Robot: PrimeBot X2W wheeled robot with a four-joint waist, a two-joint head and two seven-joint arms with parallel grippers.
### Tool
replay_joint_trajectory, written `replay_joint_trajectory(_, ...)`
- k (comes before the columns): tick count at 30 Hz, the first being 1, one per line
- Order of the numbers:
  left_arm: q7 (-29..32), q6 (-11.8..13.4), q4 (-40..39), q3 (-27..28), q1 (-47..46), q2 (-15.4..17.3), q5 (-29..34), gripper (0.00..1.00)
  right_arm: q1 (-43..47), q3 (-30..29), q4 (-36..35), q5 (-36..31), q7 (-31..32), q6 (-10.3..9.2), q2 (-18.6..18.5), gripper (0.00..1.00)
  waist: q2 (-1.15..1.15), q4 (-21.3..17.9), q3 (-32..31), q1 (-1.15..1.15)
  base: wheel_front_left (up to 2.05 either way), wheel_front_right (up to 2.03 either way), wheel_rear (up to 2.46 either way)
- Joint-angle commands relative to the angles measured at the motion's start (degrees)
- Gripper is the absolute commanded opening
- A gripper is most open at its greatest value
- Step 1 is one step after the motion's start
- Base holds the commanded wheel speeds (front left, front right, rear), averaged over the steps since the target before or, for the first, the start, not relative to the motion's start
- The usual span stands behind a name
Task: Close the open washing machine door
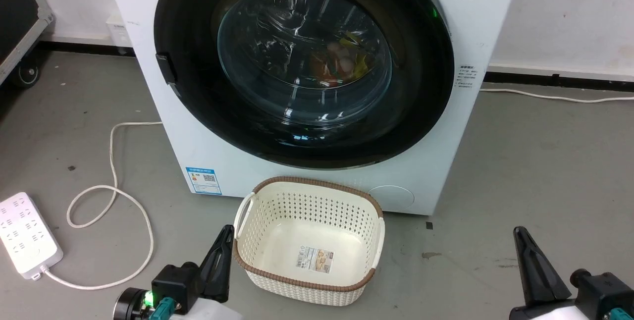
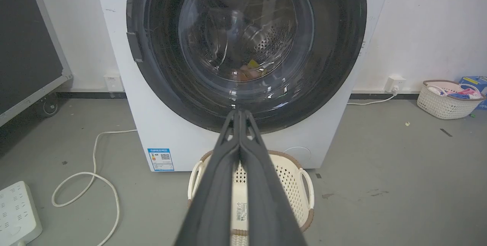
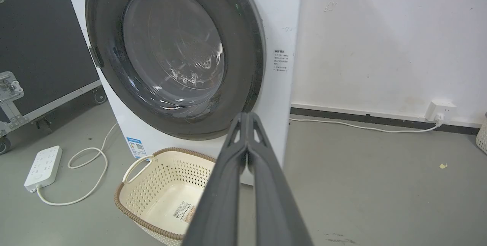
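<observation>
Sitting flat against the front of the washing machine (image 1: 446, 161), the washing machine door (image 1: 421, 92) covered the round port, and no gap could be made out around its glossy black rim. A small dark latch (image 1: 166, 68) stood on the rim's left edge. Through the bulging glass some coloured laundry (image 1: 342, 62) lay low in the steel drum. A blue sticker (image 1: 203, 180) marked the lower left of the white front.

Directly before the machine, on the grey floor (image 1: 520, 171), stood a cream perforated basket (image 1: 317, 182) with a brown rim, empty but for a label on its bottom. It lay between the robot and the door, just below the port. The left tool (image 1: 220, 260) hung just beside the basket's left handle, its two dark fingers pressed together with nothing between them. The right tool (image 1: 537, 270) hung well apart from the basket on the right, over bare floor, its fingers likewise together and empty.

Left of the machine a white power strip (image 1: 25, 236) lay on the floor with its cord (image 1: 114, 161) looped toward the machine's side. A black wheeled case (image 1: 15, 13) stood against the left wall. On the right another white cord (image 1: 545, 96) ran along the skirting to a wall socket (image 3: 439, 111), and farther right a second basket (image 2: 445, 99) held clothes.
</observation>
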Motion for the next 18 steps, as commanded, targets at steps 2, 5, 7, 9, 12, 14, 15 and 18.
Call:
replay_joint_trajectory(2, 0.5, 0.4, -0.4, 0.4, -0.3, -0.2, 0.6, 0.00, -1.2, 0.2, -0.1, -0.5, 0.4, -0.01, 0.1, 0.00, 0.00, -0.1, 0.1, 0.00, 0.00, 0.00, 0.00)
replay_joint_trajectory(5, 0.9, 0.6, -0.6, 0.6, -0.4, -0.2, 0.8, 0.00, -1.3, 0.3, -0.1, -0.6, 0.8, -0.01, 0.1, 0.00, 0.00, -0.2, 0.1, 0.00, 0.00, 0.00, 0.00)
replay_joint_trajectory(7, 1.1, 0.7, -0.8, 0.8, -0.4, -0.3, 1.0, 0.00, -1.4, 0.4, -0.1, -0.7, 1.0, -0.01, 0.1, 0.00, 0.00, -0.3, 0.2, 0.00, 0.00, 0.00, 0.00)
replay_joint_trajectory(9, 1.4, 0.8, -0.9, 0.9, -0.4, -0.3, 1.1, 0.00, -1.6, 0.4, -0.1, -0.8, 1.3, -0.01, 0.1, 0.00, 0.00, -0.4, 0.2, 0.00, 0.00, 0.00, 0.00)
replay_joint_trajectory(12, 1.7, 1.0, -1.1, 1.1, -0.4, -0.3, 1.3, 0.00, -1.7, 0.6, -0.1, -1.0, 1.6, -0.01, 0.1, 0.00, 0.00, -0.5, 0.3, 0.00, 0.00, 0.00, 0.00)
replay_joint_trajectory(14, 2.0, 1.1, -1.2, 1.3, -0.4, -0.3, 1.4, 0.00, -1.8, 0.6, -0.1, -1.1, 1.8, -0.01, 0.1, 0.00, 0.00, -0.5, 0.3, 0.00, 0.00, 0.00, 0.00)
replay_joint_trajectory(15, 2.1, 1.2, -1.3, 1.3, -0.5, -0.4, 1.5, 0.00, -1.9, 0.7, -0.1, -1.1, 2.0, -0.01, 0.1, 0.00, 0.00, -0.6, 0.3, 0.00, 0.00, 0.00, 0.00)
replay_joint_trajectory(18, 2.4, 1.4, -1.5, 1.5, -0.5, -0.4, 1.7, 0.00, -2.1, 0.8, -0.1, -1.3, 2.3, -0.01, 0.1, 0.00, 0.00, -0.7, 0.4, 0.00, 0.00, 0.00, 0.00)
